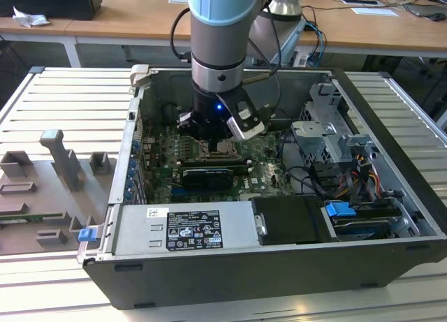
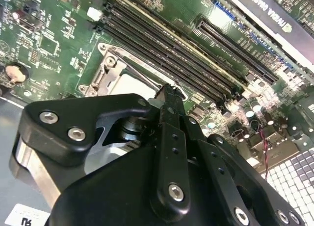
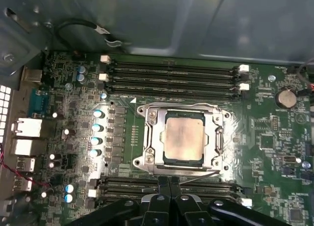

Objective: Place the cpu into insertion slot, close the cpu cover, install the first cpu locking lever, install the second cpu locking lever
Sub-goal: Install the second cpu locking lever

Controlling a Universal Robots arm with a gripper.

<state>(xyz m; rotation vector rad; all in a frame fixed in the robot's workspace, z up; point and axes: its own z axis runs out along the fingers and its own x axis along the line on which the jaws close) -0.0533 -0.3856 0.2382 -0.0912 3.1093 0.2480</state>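
The cpu, a pale silvery-beige square, lies flat in the insertion slot on the green board. The cpu cover, a silvery frame, lies down around it, and the chip shows through its window. A thin metal locking lever runs along the socket edge nearest my fingers. My gripper is shut, its black fingertips together right at that edge of the socket, beside the cpu. In the exterior view my gripper hangs low inside the open computer case over the insertion slot.
Long black memory slots flank the socket on two sides. A black graphics card lies just in front of the socket, the power supply in front of the card. A metal drive cage and cables stand at the exterior view's right.
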